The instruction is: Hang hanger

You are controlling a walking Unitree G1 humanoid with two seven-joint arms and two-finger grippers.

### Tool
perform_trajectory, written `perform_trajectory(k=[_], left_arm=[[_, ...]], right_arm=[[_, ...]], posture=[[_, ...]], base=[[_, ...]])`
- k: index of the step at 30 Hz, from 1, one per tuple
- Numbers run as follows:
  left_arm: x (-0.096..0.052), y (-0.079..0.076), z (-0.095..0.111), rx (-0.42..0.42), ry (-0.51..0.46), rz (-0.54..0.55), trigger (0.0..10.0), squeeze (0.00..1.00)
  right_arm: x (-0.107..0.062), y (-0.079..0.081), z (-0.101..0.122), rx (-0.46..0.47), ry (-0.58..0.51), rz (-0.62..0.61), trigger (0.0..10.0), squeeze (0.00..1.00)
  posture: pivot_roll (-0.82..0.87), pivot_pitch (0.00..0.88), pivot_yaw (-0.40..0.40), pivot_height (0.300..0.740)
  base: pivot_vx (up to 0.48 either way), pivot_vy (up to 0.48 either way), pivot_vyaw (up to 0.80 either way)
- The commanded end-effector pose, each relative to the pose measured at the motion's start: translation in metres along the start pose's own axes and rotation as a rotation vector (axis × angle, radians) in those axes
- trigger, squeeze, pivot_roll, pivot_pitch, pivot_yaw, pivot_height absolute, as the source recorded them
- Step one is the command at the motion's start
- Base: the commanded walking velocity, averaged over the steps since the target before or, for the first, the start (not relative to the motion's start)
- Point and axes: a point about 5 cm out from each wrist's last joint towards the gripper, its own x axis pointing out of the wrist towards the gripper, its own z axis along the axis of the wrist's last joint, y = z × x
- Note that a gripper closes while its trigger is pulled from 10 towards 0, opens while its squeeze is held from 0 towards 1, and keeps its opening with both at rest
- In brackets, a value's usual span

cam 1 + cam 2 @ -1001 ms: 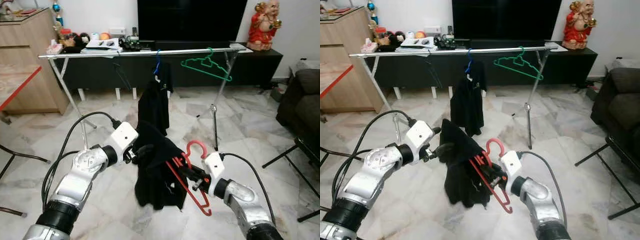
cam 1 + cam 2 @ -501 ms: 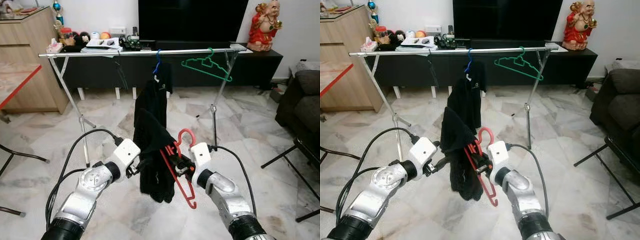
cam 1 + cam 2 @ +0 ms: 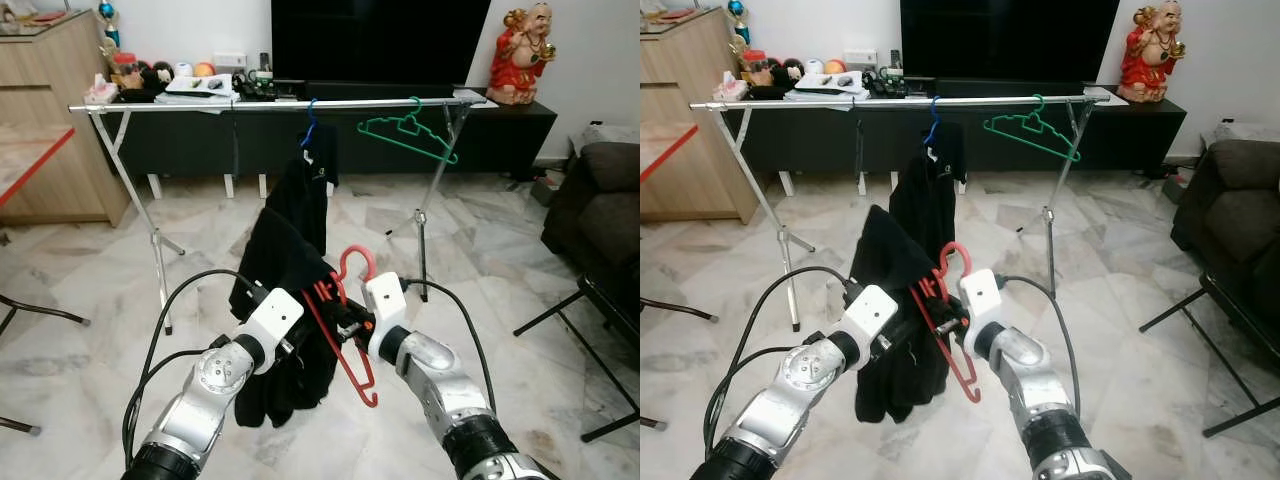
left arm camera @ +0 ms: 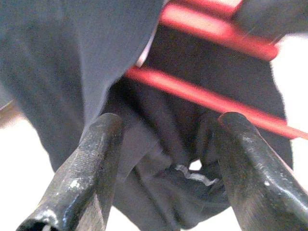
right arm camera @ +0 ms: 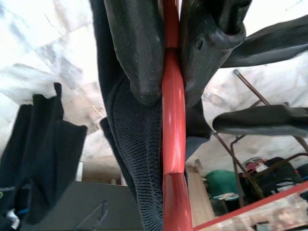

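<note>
A red hanger (image 3: 345,318) carries a black garment (image 3: 268,300) draped over it, held in front of me above the floor. My right gripper (image 5: 168,96) is shut on the hanger's red bar, as the right wrist view shows up close. My left gripper (image 4: 168,125) is open, its fingers (image 4: 96,159) apart just beneath the bunched cloth and the red bars. Farther back stands a silver clothes rail (image 3: 200,105). On it hang a blue hanger with a black shirt (image 3: 312,185) and a bare green hanger (image 3: 405,130).
Behind the rail runs a dark TV cabinet (image 3: 520,125) with a red statue (image 3: 520,50). A wooden cabinet (image 3: 50,130) is at the left and a sofa (image 3: 605,200) at the right. Black stand legs (image 3: 585,320) cross the marble floor on the right.
The red hanger and its garment have come up and shifted left. My left arm has swung inward under the cloth, so both grippers are now close together.
</note>
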Motion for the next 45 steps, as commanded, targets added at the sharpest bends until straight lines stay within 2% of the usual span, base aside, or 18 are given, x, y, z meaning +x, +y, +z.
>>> perform_trajectory(k=[1, 7, 11, 13, 15, 18, 19, 20, 21, 31, 45], left_arm=[[0.003, 0.005, 0.001, 0.004, 0.021, 0.049, 10.0, 0.00], [0.008, 0.006, 0.004, -0.020, 0.030, 0.117, 10.0, 0.00], [0.013, 0.013, 0.008, -0.032, 0.040, 0.265, 10.0, 0.00], [0.013, 0.018, 0.009, -0.061, 0.041, 0.327, 10.0, 0.00], [0.013, 0.023, 0.010, -0.050, 0.038, 0.378, 10.0, 0.00], [0.012, 0.025, 0.010, -0.062, 0.035, 0.390, 10.0, 0.00], [0.012, 0.024, 0.009, -0.066, 0.034, 0.386, 7.5, 0.00], [0.012, 0.024, 0.009, -0.068, 0.033, 0.384, 7.5, 0.00], [0.012, 0.023, 0.009, -0.077, 0.028, 0.383, 0.0, 0.00], [0.015, 0.022, 0.015, -0.093, -0.007, 0.402, 0.0, 0.00], [0.014, 0.028, 0.013, -0.091, -0.015, 0.439, 0.0, 0.00]], right_arm=[[0.006, 0.006, 0.019, -0.027, -0.062, 0.047, 0.0, 0.00], [0.010, 0.015, 0.021, -0.036, -0.063, 0.100, 0.0, 0.00], [0.012, 0.022, 0.020, -0.038, -0.062, 0.138, 0.0, 0.00], [0.011, 0.022, 0.020, -0.038, -0.061, 0.141, 0.0, 0.00], [0.010, 0.022, 0.018, -0.039, -0.054, 0.140, 0.0, 0.00], [0.009, 0.020, 0.016, -0.039, -0.048, 0.136, 0.0, 0.00], [0.008, 0.019, 0.016, -0.039, -0.046, 0.135, 0.0, 0.00], [0.008, 0.019, 0.015, -0.039, -0.045, 0.134, 0.0, 0.00], [0.008, 0.019, 0.015, -0.039, -0.042, 0.133, 0.0, 0.00], [0.008, 0.019, 0.014, -0.041, -0.032, 0.138, 0.0, 0.00], [0.004, 0.017, 0.011, -0.058, -0.006, 0.156, 0.0, 0.00]], posture=[[0.02, 0.000, -0.078, 0.740], [0.02, 0.000, -0.083, 0.740], [0.01, 0.000, -0.088, 0.740], [0.01, 0.000, -0.089, 0.740], [0.01, 0.000, -0.091, 0.740], [0.01, 0.000, -0.092, 0.740], [0.01, 0.000, -0.092, 0.740], [0.01, 0.000, -0.093, 0.740], [0.01, 0.000, -0.093, 0.740], [0.01, 0.000, -0.094, 0.740], [0.01, 0.000, -0.096, 0.740]], base=[[0.000, 0.000, 0.00], [0.000, 0.000, 0.00], [0.000, 0.000, 0.00], [0.000, 0.000, 0.00], [0.000, 0.000, 0.00], [0.000, 0.000, 0.00], [0.000, 0.000, 0.00], [0.000, 0.000, 0.00], [0.000, 0.000, 0.00], [0.000, 0.000, 0.00], [0.000, 0.000, 0.00]])
